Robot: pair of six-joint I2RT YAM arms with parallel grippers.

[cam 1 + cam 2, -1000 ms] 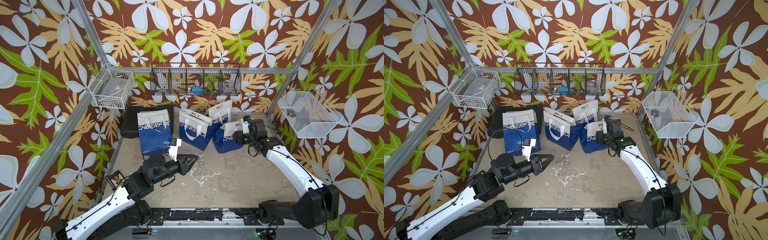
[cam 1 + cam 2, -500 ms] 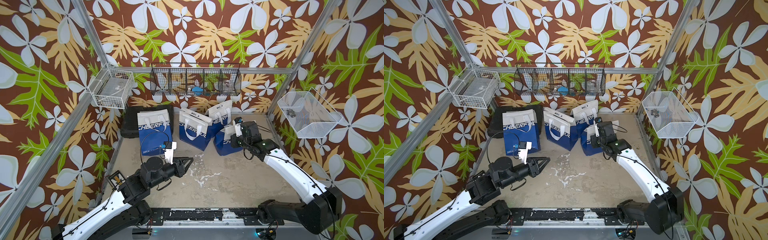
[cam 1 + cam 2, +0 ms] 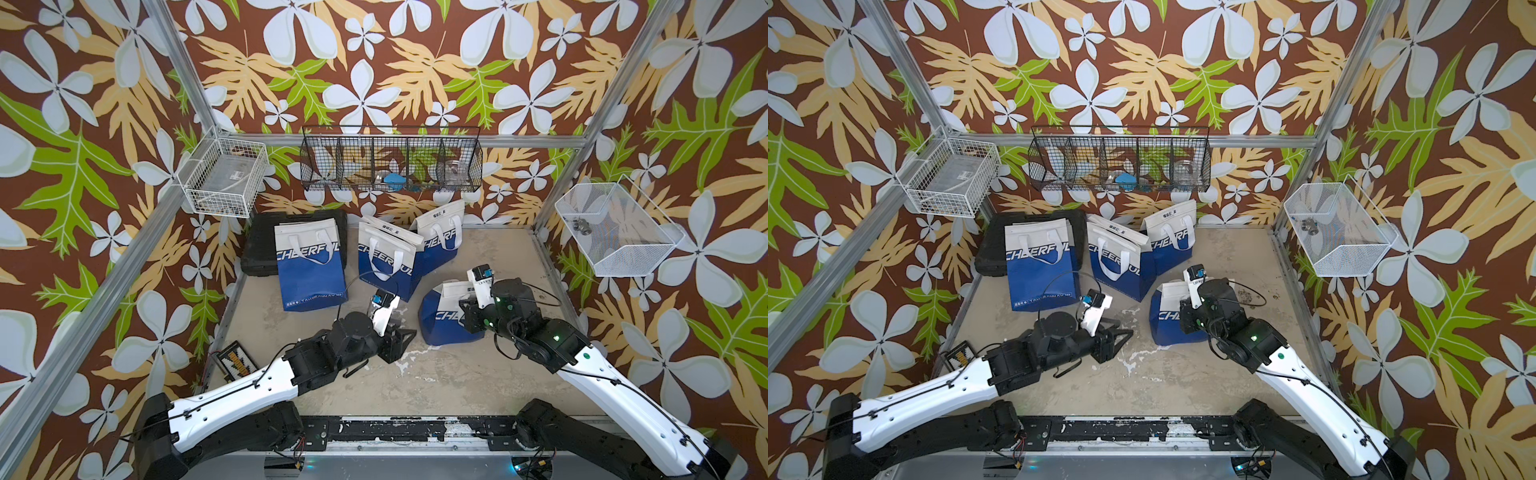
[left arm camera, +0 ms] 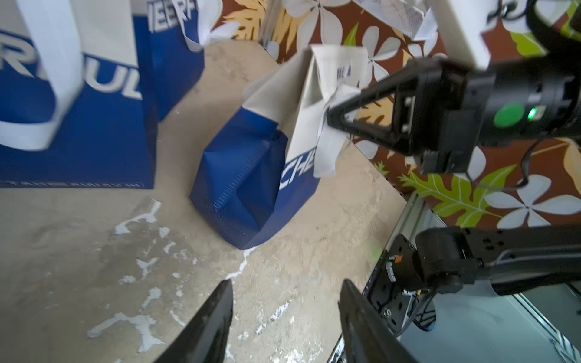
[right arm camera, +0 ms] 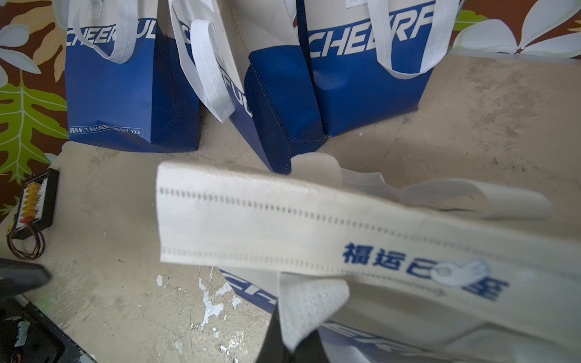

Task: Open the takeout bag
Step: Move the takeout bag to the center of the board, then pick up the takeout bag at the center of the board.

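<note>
My right gripper [image 4: 330, 114] is pinched tight on the white handle strap [image 4: 327, 151] of the takeout bag [image 3: 440, 320], and the strap's loose end hangs down past the fingertips. The bag sits crumpled and tilted on the desk [image 3: 415, 386], with its blue base on the surface just in front of my right wrist. Its white top flap with blue printed characters is folded over and closed.

My left gripper [image 4: 286, 301] holds nothing. Its jaws stand wide apart, and it hovers well above the desk, pointing at the bag's blue base from close by without touching it.

Beyond the bag, three more blue-and-white CHEERFUL bags [image 3: 386, 262] stand upright in a row towards the back wall. The middle one overlaps the one on its right, and the leftmost stands against a black case [image 3: 262, 245]. A small connector board [image 3: 235, 359] lies at the desk's left edge beside my left arm. On the walls above hang a white wire basket [image 3: 220, 183], a long black wire basket [image 3: 390, 162] and a white mesh basket [image 3: 615, 232].
</note>
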